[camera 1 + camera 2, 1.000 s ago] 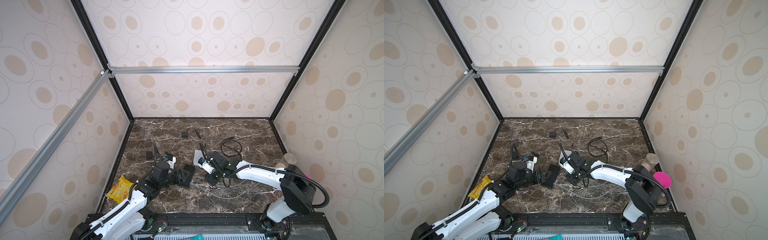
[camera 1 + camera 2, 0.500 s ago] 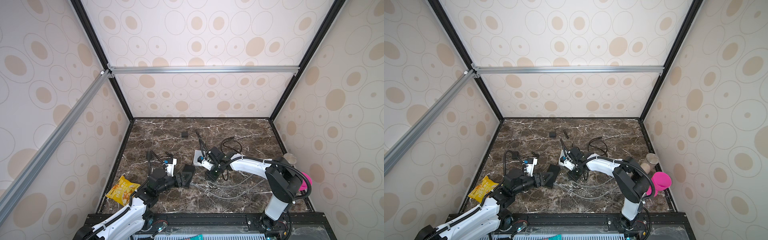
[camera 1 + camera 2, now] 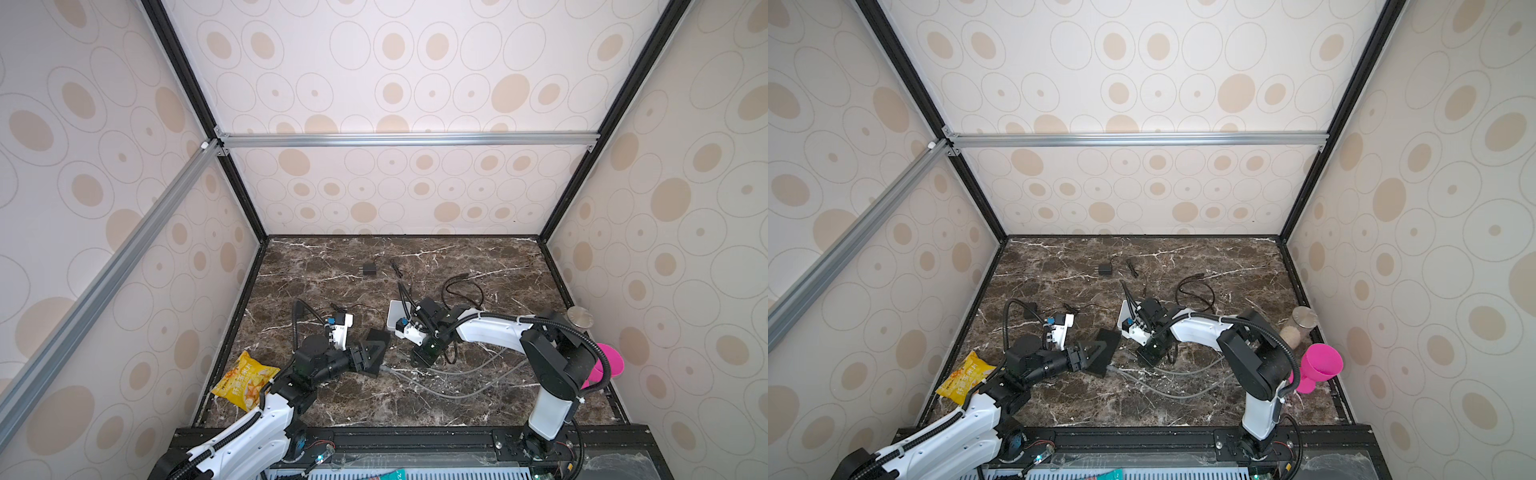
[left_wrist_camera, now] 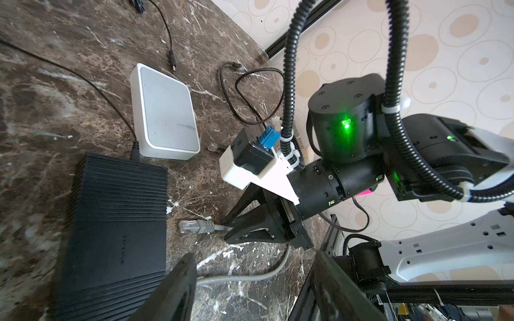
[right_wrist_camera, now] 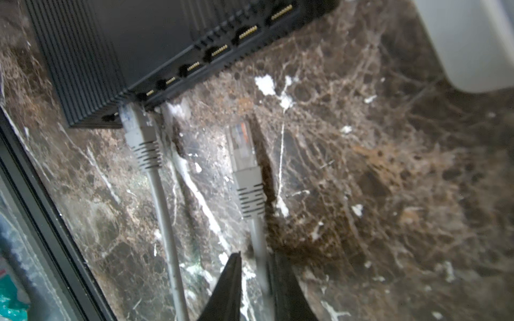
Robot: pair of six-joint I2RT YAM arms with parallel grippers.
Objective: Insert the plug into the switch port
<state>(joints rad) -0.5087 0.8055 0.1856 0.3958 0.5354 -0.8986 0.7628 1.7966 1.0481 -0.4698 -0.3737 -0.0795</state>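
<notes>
Grasp stage: right tool (image 5: pixel 256 255) is set astride the grey cable (image 5: pixel 256 230) behind the plug (image 5: pixel 242 147), jaws narrowly apart. Left tool (image 4: pixel 254 255) is held apart, empty. Clamping is required next, then alignment with a free port (image 5: pixel 217 51) of the switch (image 5: pixel 125 33).

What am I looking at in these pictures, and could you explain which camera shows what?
The robot has a white left arm and a white right arm, mounted at the near edge of a dark marble tabletop. Both top views look down on the whole scene; each wrist view comes from a camera on an arm, looking past its gripper. The left gripper is open and empty, next to a ribbed black network switch. A small white plastic box, a looped thin black cable and a yellow snack bag also lie there. One grey-booted plug appears already seated in the switch. A second clear plug lies loose; the right gripper straddles its grey cable, but whether it pinches yet is unclear.
</notes>
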